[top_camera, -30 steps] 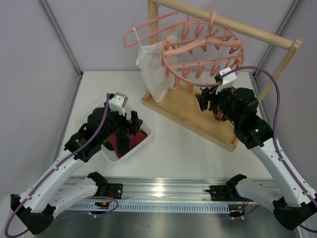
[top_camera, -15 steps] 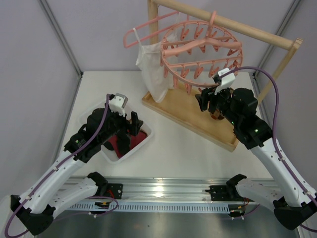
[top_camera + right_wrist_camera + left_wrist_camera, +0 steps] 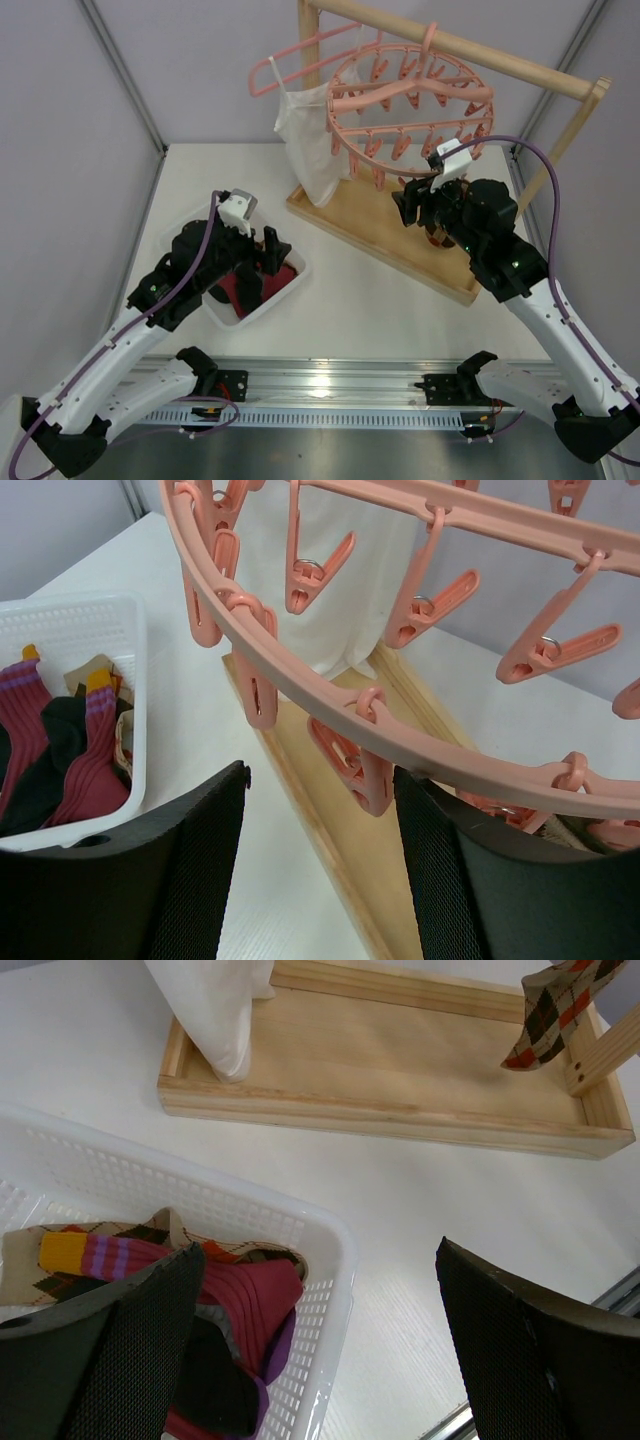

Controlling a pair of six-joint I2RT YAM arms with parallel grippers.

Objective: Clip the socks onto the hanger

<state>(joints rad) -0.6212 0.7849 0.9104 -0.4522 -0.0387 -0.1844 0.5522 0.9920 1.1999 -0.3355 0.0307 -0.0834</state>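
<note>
Top cam sits high at the near edge looking down over the whole table (image 3: 360, 300), left wrist cam hangs close over the basket (image 3: 335, 1260) facing the wooden base (image 3: 400, 1070), right wrist cam sits tight under the hanger (image 3: 300, 695) ring, both wrist views sharing basket and base.

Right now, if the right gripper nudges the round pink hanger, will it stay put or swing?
Probably swing: the hanger hangs by one hook over the rail, so a push should tilt it. It looks like thin plastic, so likely light. Its clips dangle loosely and would probably jiggle.
</note>
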